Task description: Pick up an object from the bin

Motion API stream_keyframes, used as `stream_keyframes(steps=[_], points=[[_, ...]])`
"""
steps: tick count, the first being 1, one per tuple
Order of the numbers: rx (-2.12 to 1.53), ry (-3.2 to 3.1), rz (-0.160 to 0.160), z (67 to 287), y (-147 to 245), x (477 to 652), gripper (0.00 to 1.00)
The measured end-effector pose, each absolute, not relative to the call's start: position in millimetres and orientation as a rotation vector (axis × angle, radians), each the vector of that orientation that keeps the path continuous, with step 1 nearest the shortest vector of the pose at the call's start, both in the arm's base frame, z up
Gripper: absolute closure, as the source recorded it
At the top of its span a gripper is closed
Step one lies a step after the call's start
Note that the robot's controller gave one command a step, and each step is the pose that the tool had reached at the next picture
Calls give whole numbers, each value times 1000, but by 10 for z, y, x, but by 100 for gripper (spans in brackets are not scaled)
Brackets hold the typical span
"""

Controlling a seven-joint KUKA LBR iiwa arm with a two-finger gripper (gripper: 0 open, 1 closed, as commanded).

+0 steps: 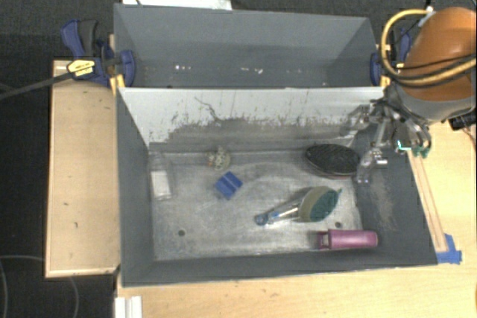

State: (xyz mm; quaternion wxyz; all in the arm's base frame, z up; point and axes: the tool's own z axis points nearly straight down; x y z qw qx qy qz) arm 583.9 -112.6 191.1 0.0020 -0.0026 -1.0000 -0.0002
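Observation:
My gripper (366,164) hangs at the bin's right side, above the floor near the right wall. Just to its left lies a black oval object (332,159), flat against the foot of the back wall; the two are close, and whether they touch I cannot tell. In front of that, a brush (304,208) with a dark green head and a blue handle lies slantwise. A purple tube with a dark cap (347,238) rests along the front right edge of the floor.
A small blue block (228,185) sits left of centre. A little greyish lump (218,157) lies behind it, and a pale clear rectangular piece (160,184) is by the left wall. The arm, with its orange cover and cables, comes in over the right rim.

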Motion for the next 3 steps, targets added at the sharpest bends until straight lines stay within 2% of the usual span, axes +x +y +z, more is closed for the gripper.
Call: stream_keyframes(steps=[1, 2, 3], points=[[-384, -3124, -1, 849, -1049, 5761, 0], [-375, -3123, -6, 871, -1030, 5764, 100], [-10, -3148, 2, 2047, -1221, 5829, 100]])
